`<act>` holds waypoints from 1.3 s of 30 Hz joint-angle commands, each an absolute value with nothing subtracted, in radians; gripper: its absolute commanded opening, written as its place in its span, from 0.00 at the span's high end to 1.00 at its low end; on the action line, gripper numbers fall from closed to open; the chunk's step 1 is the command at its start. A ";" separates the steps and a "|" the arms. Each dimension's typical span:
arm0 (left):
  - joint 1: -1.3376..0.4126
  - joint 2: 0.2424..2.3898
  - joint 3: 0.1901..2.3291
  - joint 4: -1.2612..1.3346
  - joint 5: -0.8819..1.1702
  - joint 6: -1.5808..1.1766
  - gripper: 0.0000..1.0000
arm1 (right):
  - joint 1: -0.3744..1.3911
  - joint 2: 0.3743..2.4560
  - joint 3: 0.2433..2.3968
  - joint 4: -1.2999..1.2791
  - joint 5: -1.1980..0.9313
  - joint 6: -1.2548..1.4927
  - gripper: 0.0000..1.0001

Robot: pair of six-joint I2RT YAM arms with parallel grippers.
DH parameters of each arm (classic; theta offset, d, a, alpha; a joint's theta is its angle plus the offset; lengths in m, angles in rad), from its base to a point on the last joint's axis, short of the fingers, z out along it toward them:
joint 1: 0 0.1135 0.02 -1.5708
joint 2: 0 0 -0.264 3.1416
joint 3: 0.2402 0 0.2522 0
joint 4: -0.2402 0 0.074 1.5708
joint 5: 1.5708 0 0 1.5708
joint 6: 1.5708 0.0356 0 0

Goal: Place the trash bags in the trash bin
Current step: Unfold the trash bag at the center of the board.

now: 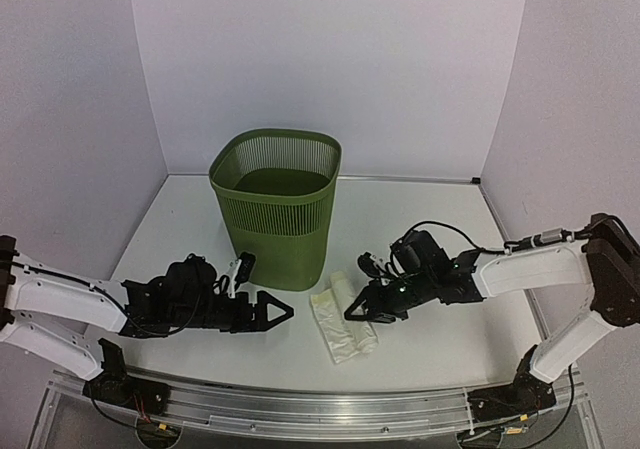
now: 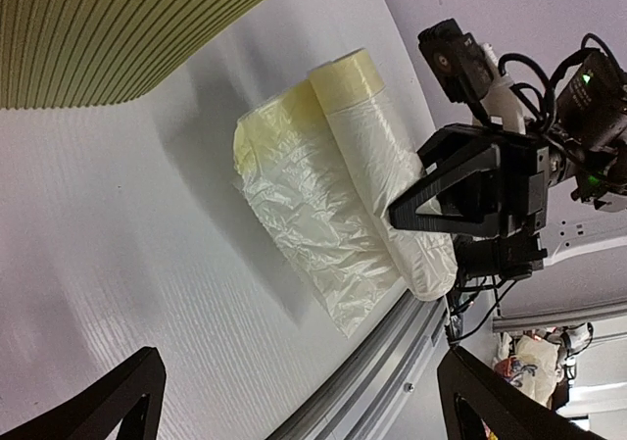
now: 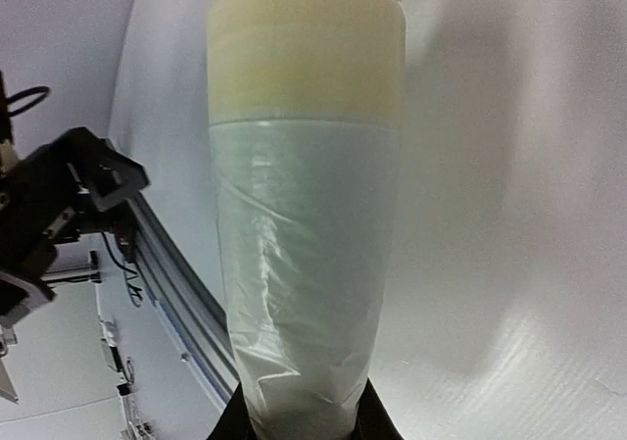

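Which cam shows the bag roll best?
Left wrist: whole bag roll with its loose sheet, right hand at one end. Top view shows it small; right wrist only the roll close up, cropped.

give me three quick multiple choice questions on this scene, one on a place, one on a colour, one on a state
1. Where are the trash bags relative to the trash bin?
A. inside it
B. above the table, in front of it
C. draped over its rim

2. What colour is the trash bin?
A. olive green
B. red
C. blue

3. How do the fingers of the left gripper stand?
A. shut on the bags
B. shut on the bin's rim
C. open, holding nothing

Key:
1 B, the top view shows the rolled bags held above the white table, nearer the arms than the bin.
2 A, its slatted walls and rim are olive green.
3 C, the left wrist view shows its fingers spread wide, short of the bags.
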State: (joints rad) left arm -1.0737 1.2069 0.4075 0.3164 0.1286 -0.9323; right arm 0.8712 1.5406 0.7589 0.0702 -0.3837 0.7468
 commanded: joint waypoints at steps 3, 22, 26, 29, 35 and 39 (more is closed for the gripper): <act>-1.075 1.265 0.351 0.639 0.246 -0.937 0.01 | 0.880 1.447 0.760 0.321 -0.437 0.898 1.00; -1.077 1.641 0.442 1.194 0.407 -0.973 0.30 | 0.897 1.430 0.684 0.505 -0.493 0.965 1.00; -1.077 1.689 0.451 1.259 0.411 -0.997 0.44 | 0.900 1.433 0.677 0.521 -0.486 0.962 1.00; -1.077 1.709 0.467 1.265 0.411 -1.001 0.72 | 0.902 1.444 0.675 0.521 -0.500 0.961 1.00; -1.077 1.691 0.495 1.088 0.369 -1.017 1.00 | 0.901 1.469 0.644 0.499 -0.457 0.946 0.87; -1.080 1.654 0.491 0.863 0.317 -1.029 1.00 | 0.901 1.501 0.630 0.397 -0.349 0.899 0.67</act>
